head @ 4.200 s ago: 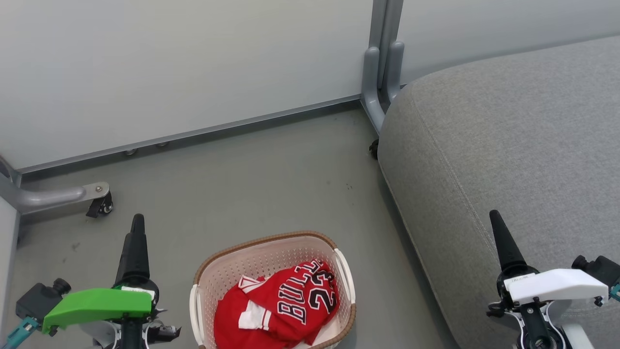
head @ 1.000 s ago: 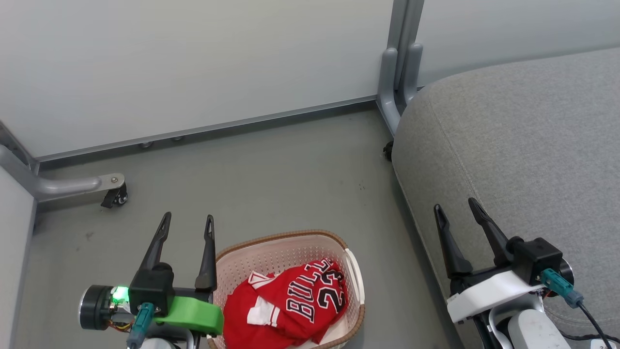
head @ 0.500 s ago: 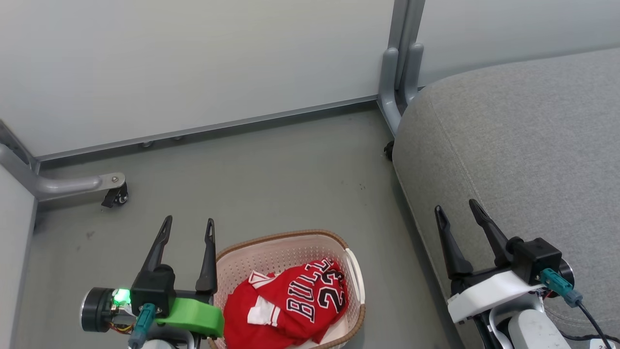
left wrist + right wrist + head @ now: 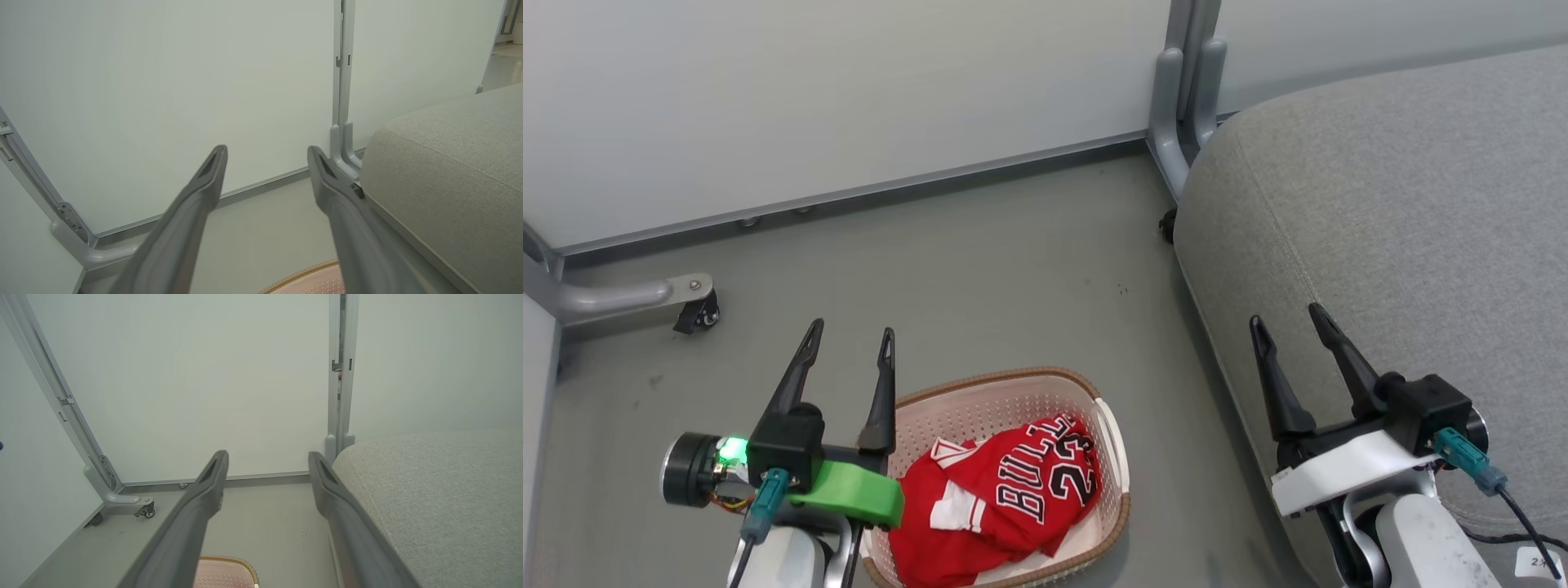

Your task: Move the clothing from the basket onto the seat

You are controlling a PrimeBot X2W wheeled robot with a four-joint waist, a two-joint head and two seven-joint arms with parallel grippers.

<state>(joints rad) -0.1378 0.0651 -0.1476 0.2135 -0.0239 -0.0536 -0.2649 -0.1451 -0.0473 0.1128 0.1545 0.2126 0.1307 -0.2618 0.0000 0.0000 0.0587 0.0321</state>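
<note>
My left hand (image 4: 851,328) hung with its two dark fingers spread apart and nothing between them, just beside the left end of the basket (image 4: 1013,377). In the head view its nearer finger crossed in front of the brown rim. The basket stood on the grey floor (image 4: 980,269), and the clothing (image 4: 1005,498) lay bunched inside it, red with white trim, the black lettering "BULLS 23" facing up. My right hand (image 4: 1285,314) was likewise apart and empty, its fingers over the near edge of the seat (image 4: 1405,212); whether they touched the fabric I could not tell. The seat rose to the right of the basket, with a strip of floor between them. Along my left fingers I saw a sliver of the basket's rim at the bottom and the seat's rounded corner on the right. Along my right fingers I saw the same rim low down, the seat on the right, and a pale wall panel (image 4: 849,98) beyond.
</note>
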